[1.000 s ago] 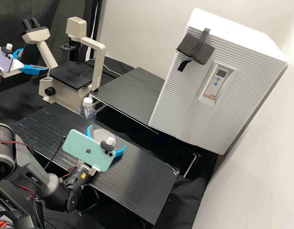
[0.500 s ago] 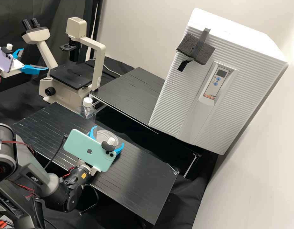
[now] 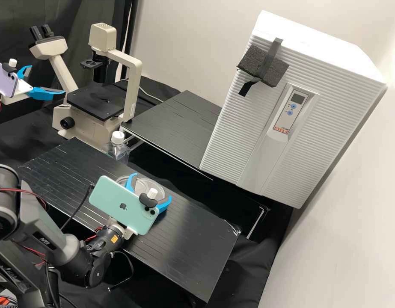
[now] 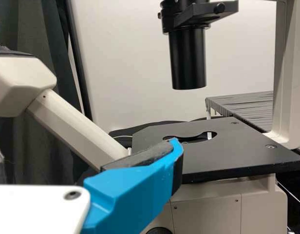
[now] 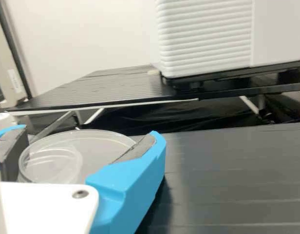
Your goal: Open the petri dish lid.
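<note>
High view: the right claw [image 3: 152,187] is positioned low over the ribbed black counter [image 3: 188,244], with a mint-green phone [image 3: 120,205] mounted behind it. Its two blue fingers [image 5: 130,180] are clamped on the clear petri dish lid [image 5: 103,146], one at each side of the rim. In the right wrist view, a smaller round outline is visible through the clear plastic; whether the lid is clear of the dish beneath cannot be determined. The left claw [image 3: 46,79] is located beside the microscope [image 3: 134,85], fingers apart, nothing between them. A purple phone [image 3: 3,80] is fitted to that arm. In the left wrist view, one blue finger is seen in front of the flat black stage [image 4: 228,156], and the black condenser tube [image 4: 188,61] is suspended above the stage. A clear bottle [image 3: 117,150] with a white cap [image 3: 117,137] stands at the far edge of the counter, near the microscope base. Behind the counter is a second black platform [image 3: 176,122], adjacent to a white ribbed cabinet [image 3: 231,141] bearing a taped dark foam block [image 3: 253,60].
</note>
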